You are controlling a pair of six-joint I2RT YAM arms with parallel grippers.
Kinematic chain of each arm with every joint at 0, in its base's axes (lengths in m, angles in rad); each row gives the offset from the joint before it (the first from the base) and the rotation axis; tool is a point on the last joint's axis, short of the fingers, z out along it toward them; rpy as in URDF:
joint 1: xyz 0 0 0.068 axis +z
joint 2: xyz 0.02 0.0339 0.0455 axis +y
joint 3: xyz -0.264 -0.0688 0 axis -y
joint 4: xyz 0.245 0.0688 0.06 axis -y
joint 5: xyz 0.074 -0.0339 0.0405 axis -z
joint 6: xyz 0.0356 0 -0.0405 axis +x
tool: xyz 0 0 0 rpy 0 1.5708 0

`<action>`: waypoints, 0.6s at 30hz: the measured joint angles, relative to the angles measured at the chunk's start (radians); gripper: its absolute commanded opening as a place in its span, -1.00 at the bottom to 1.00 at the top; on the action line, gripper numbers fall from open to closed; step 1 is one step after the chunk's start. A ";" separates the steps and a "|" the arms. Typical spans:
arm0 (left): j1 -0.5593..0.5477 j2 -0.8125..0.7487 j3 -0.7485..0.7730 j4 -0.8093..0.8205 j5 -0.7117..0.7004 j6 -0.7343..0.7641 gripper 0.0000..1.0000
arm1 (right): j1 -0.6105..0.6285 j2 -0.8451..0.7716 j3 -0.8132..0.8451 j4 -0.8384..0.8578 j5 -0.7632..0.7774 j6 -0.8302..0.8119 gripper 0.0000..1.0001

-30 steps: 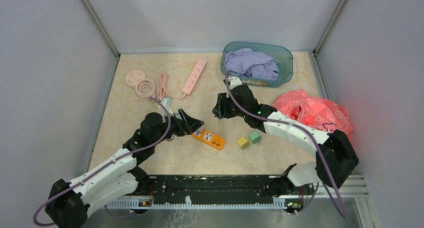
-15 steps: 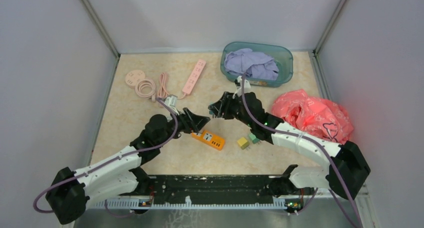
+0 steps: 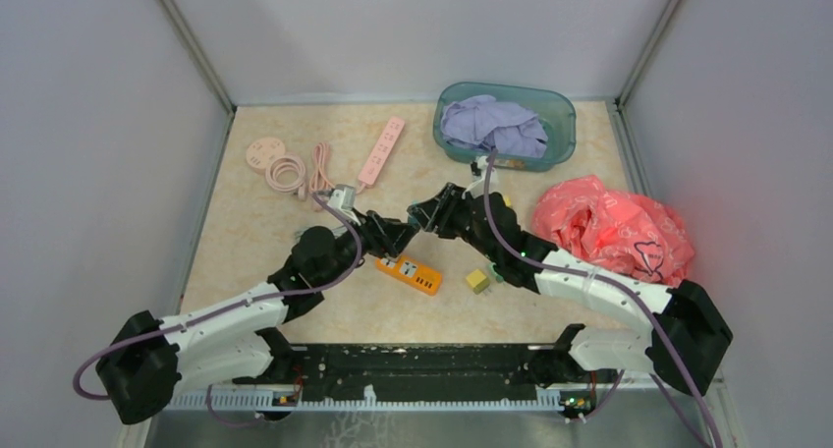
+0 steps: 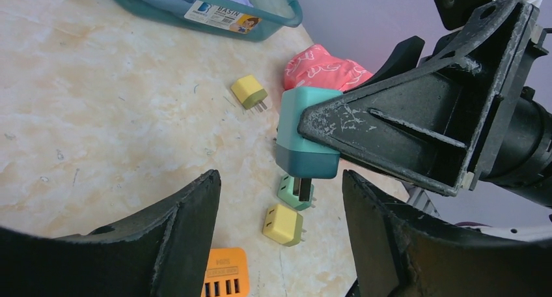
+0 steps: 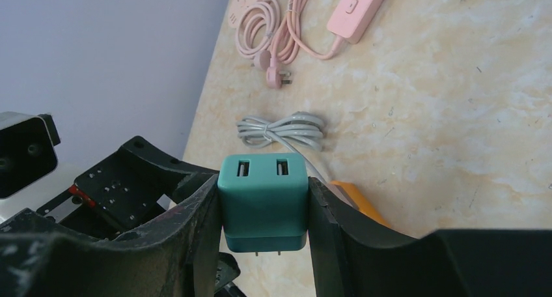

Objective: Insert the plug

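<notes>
The right gripper (image 5: pixel 263 213) is clamped on a teal two-port USB charger (image 5: pixel 263 199), one finger on each side of its body. The ports face the wrist camera and the prongs point away from it. The charger is held above the middle of the bench, clear of the surface.

The left gripper (image 3: pixel 395 234) faces it tip to tip from the left, jaws spread wide and holding nothing. The pictures do not show whether its fingers touch the charger.

An orange power strip (image 3: pixel 410 274) lies flat just below the two grippers, a little toward the near edge. To its right, a green adapter (image 4: pixel 294 193) and a yellow adapter (image 4: pixel 283 224) lie side by side. A second yellow adapter (image 4: pixel 248 92) lies farther toward the far edge.

A pink power strip (image 3: pixel 381 150) and its coiled cord (image 3: pixel 287 172) sit near the far-left corner. A teal basin (image 3: pixel 560 124) of purple cloth (image 3: pixel 491 124) stands at the far edge. A red plastic bag (image 3: pixel 614 227) lies by the right edge.
</notes>
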 measured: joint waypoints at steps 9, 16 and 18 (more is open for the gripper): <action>-0.030 0.040 0.005 0.061 -0.049 0.043 0.37 | 0.024 -0.004 -0.012 0.011 0.035 0.031 -0.76; -0.040 0.055 0.014 0.085 -0.068 0.059 0.05 | 0.030 -0.004 -0.018 0.042 0.051 0.045 -0.70; -0.042 0.055 0.014 0.093 -0.068 0.061 -0.16 | 0.032 -0.004 -0.018 0.046 0.054 0.044 -0.65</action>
